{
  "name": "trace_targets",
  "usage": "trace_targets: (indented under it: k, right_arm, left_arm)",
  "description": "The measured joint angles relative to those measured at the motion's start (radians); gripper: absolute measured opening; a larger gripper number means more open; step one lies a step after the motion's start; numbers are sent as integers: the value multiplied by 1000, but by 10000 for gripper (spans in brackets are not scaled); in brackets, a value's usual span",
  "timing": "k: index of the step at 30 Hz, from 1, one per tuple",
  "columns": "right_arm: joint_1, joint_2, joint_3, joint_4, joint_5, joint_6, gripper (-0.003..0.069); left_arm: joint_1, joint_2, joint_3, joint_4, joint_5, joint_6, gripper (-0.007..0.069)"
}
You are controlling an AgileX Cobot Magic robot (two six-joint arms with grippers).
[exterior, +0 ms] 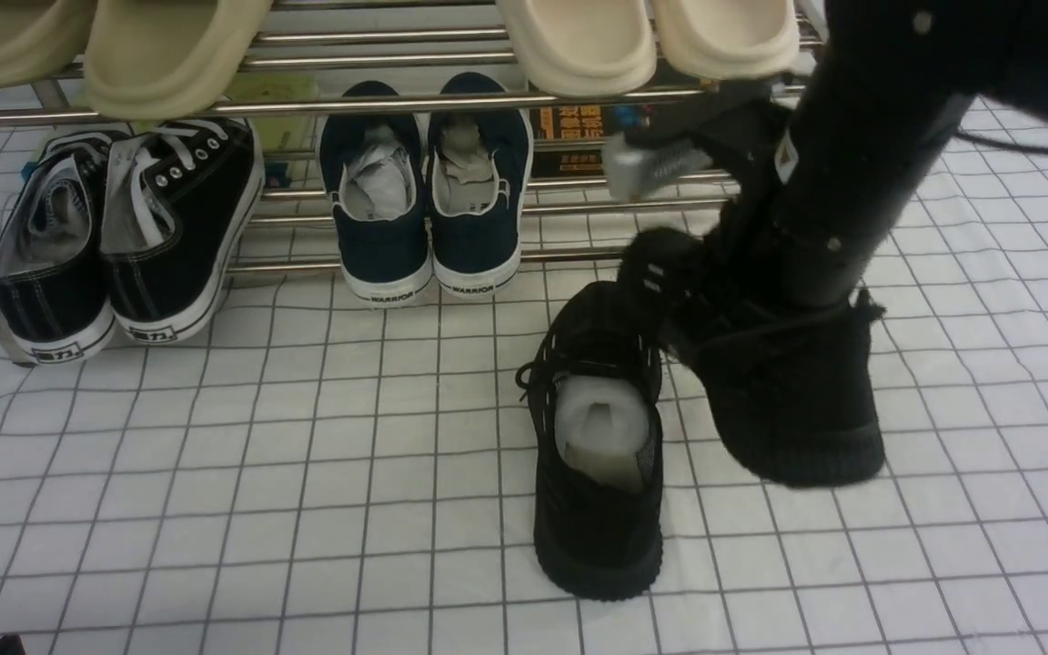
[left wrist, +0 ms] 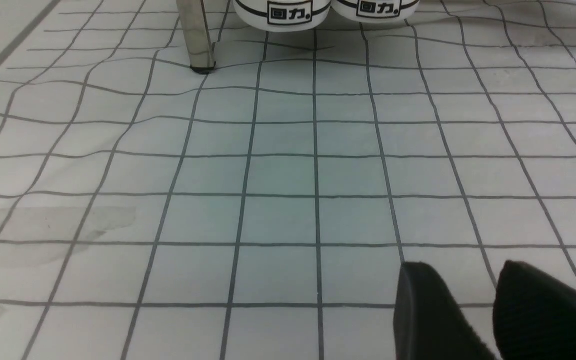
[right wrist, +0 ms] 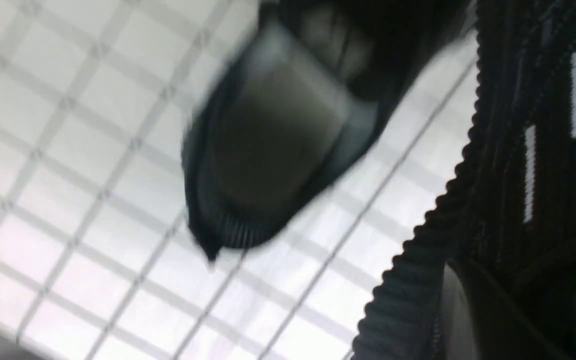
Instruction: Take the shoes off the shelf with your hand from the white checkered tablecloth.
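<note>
Front view: right fingers (right wrist: 460,310) pinched on the raised shoe (exterior: 797,409). Lower it level beside its mate (exterior: 597,537), releasing only once the sole rests. Left fingers (left wrist: 428,310): cannot tell.

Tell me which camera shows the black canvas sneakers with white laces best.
The front view: it shows both black canvas sneakers with laces, openings and labelled heels, though a clog hides a little. The left wrist view catches only their white, labelled heel ends; the right wrist view shows neither.
</note>
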Motion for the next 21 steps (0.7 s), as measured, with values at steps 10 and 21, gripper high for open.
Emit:
trace_targets:
  k: [10, 21]
  right_arm:
    - [2, -7, 156, -56, -159, 103, 7]
    - [-7, 21, 156, -149, -253, 197, 12]
  left_arm:
    - [0, 0, 0, 0, 0, 0, 240]
    - [0, 0, 0, 0, 0, 0, 240]
